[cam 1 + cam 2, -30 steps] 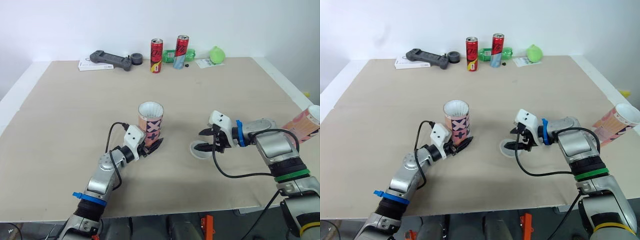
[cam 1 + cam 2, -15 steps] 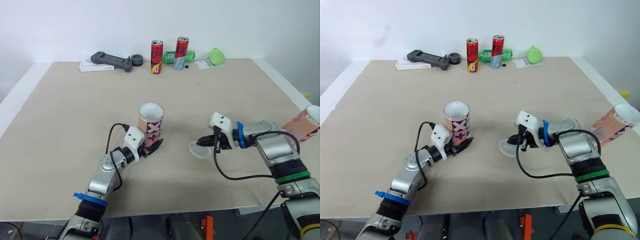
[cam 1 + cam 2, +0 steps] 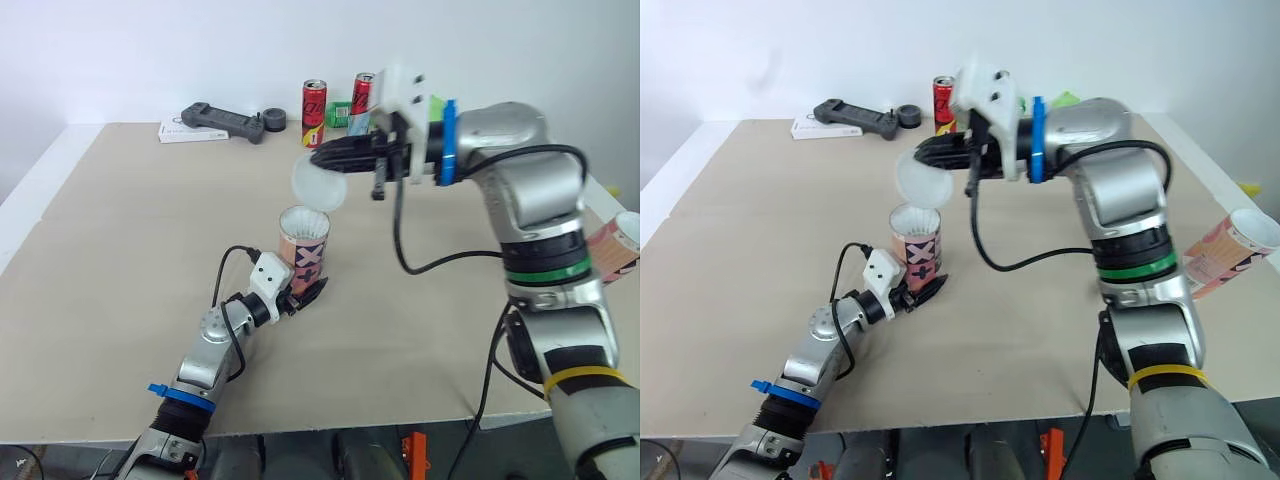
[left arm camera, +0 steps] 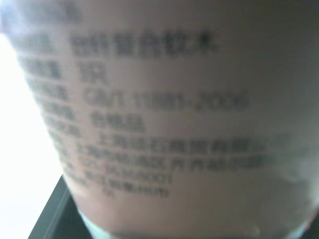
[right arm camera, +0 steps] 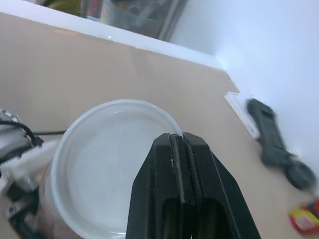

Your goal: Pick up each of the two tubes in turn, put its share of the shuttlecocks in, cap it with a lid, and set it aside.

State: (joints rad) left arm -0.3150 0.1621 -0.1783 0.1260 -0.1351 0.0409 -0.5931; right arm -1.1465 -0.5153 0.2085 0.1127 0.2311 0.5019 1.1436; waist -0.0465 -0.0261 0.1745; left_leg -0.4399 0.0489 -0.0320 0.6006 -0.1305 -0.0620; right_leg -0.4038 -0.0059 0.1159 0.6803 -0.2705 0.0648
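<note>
Raised since before, right claw (image 3: 318, 157) pinches translucent lid (image 3: 318, 185) above pink patterned tube (image 3: 303, 245) that left claw (image 3: 304, 293) grips.

With the upright tube (image 3: 303, 250) near the middle of the table (image 3: 130, 230) taken as the dial's centre, the left gripper (image 3: 300, 297) sat at 6 o'clock, its fingers clasping the tube's base. The lid (image 3: 319, 183) hung tilted just above the tube's mouth without touching it, pinched at its rim by the right gripper (image 5: 178, 142), which reached in from 2 o'clock. The second tube (image 3: 615, 245) leaned at 3 o'clock, by the table's right edge. At 12 o'clock, near the far edge, a can (image 3: 313, 112) stood beside a second can (image 3: 362, 104). A controller (image 3: 220, 120) lay at 11 o'clock, with a roll (image 3: 273, 120) between it and the cans.
</note>
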